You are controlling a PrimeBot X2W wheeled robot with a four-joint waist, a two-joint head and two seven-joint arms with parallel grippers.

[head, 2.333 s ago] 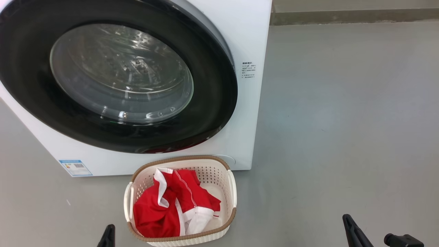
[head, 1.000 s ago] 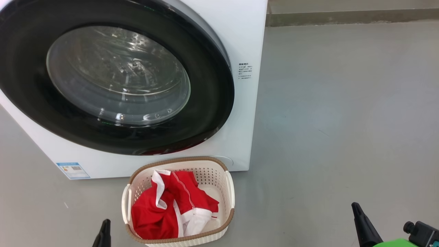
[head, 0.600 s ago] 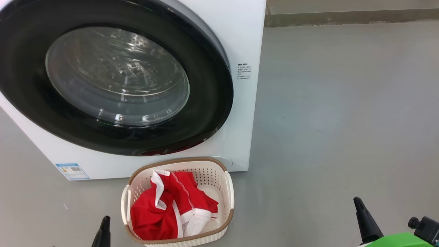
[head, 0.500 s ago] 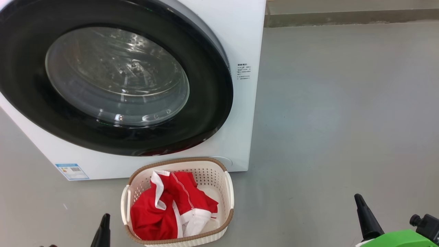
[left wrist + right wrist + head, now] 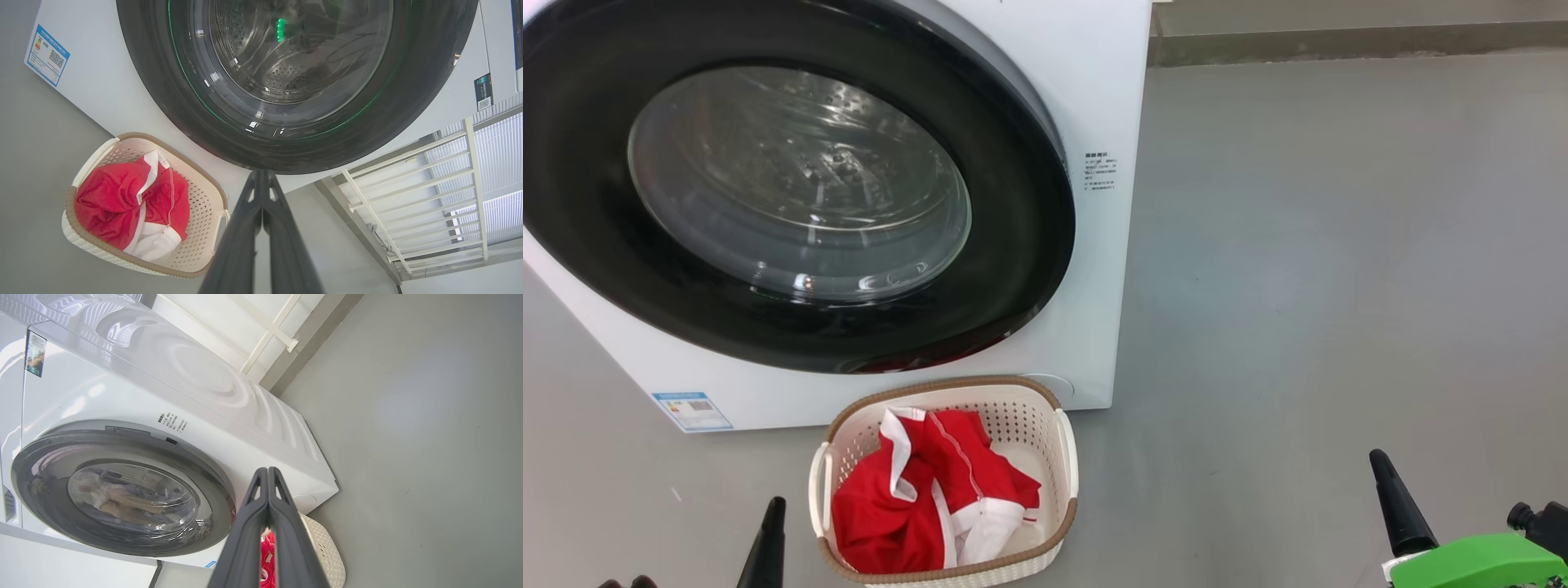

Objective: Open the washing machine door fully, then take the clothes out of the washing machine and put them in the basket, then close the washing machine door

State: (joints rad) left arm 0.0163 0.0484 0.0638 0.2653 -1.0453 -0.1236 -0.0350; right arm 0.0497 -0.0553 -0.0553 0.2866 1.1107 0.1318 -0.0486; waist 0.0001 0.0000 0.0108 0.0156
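Seems finished: bright red clothes (image 5: 890, 514) in cream plastic basket (image 5: 1023, 415) before big white washing machine (image 5: 1094, 82), round black glass door (image 5: 1013, 245) shut, so left gripper (image 5: 262, 174), right gripper (image 5: 267, 470) pinched closed, empty.

The floor (image 5: 1339, 245) is smooth, plain grey, with a few faint marks and a soft, pale sheen of light. Along its far edge a darker grey skirting (image 5: 1339, 37) runs under a pale wall (image 5: 1339, 11). In the left wrist view, a white-framed window (image 5: 441, 196) with ribbed, brightly lit panes rises above the skirting.
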